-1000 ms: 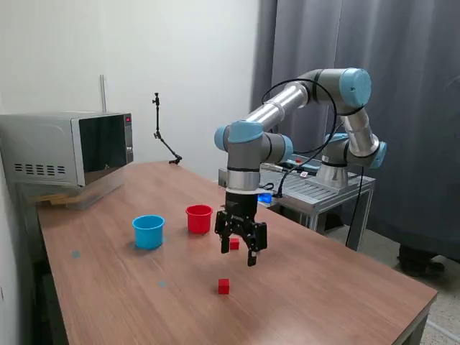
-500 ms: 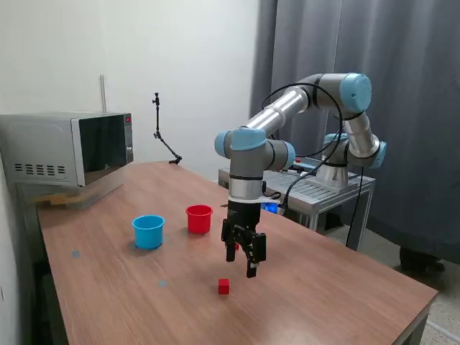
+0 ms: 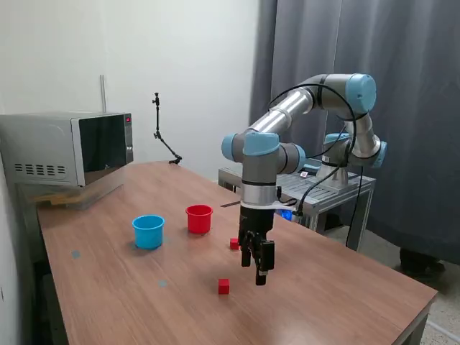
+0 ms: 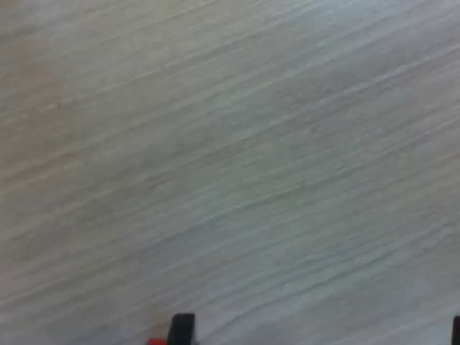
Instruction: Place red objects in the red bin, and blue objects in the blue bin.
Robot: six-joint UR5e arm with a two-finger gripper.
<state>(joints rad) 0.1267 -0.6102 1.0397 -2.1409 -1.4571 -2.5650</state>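
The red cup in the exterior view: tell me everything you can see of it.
The red cup is small, round and slightly tapered, with a rim, and looks like plastic. It stands upright on the wooden table, just to the exterior view's right of the light blue cup and apart from it. Nothing touches it; its inside cannot be seen.

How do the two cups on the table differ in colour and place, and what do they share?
The blue cup is light blue; the red cup is red. The blue cup stands toward the exterior view's left, farther from the gripper; the red cup stands closer to it and to the nearer red cube. Both are small, round, rimmed, upright and open-topped on the table. Their contents cannot be seen.
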